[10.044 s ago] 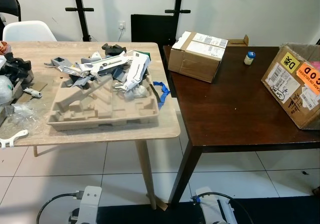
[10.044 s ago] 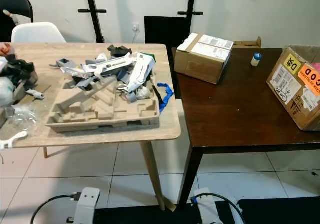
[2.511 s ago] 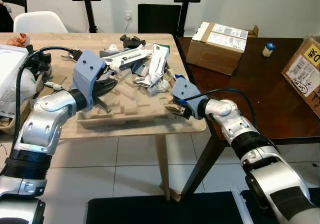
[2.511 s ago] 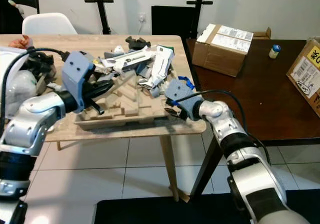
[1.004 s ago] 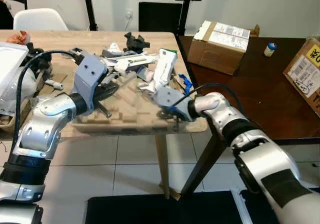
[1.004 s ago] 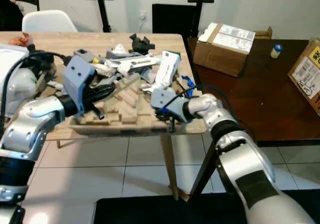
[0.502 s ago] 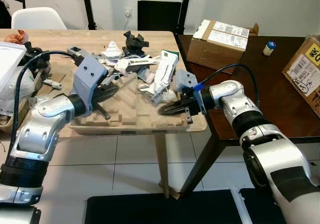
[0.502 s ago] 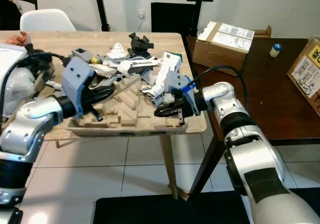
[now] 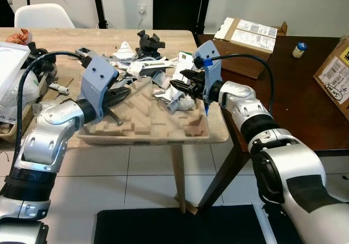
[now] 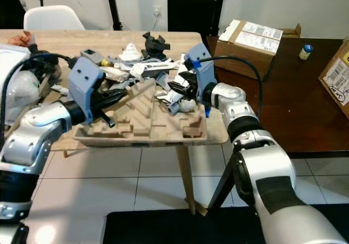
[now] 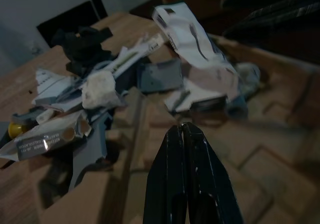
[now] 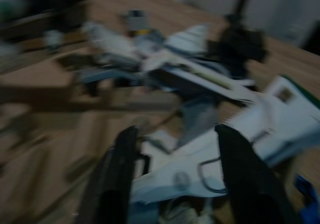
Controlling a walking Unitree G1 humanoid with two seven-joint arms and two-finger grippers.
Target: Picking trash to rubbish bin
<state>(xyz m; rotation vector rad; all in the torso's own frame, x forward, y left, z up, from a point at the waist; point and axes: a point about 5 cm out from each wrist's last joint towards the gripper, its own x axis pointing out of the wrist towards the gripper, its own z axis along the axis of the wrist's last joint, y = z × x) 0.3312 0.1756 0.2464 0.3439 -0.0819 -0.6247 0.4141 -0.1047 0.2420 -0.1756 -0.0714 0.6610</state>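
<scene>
A moulded brown pulp tray (image 9: 143,128) sits at the front of the light wooden table (image 9: 65,37). Trash is heaped at its far side: white cartons (image 11: 190,31), grey plastic pieces and crumpled wrappers (image 9: 144,67). My left gripper (image 9: 123,95) is shut with nothing between its fingers (image 11: 172,184), low over the tray's left part and pointing at the heap. My right gripper (image 9: 179,80) is open over the tray's far right corner, and a white carton (image 12: 235,119) lies just beyond its spread fingers (image 12: 122,154).
A dark brown table (image 9: 283,91) adjoins on the right, carrying a cardboard box (image 9: 248,31), a small bottle (image 9: 298,49) and another box (image 9: 335,72). A black object (image 9: 148,40) stands behind the heap. Bags and clutter (image 9: 13,75) fill the table's left; a white chair (image 9: 43,16) stands behind.
My right gripper has swung from the tray's front right edge up over its far right corner, towards the heap, and stands open. The left arm has hardly moved.
</scene>
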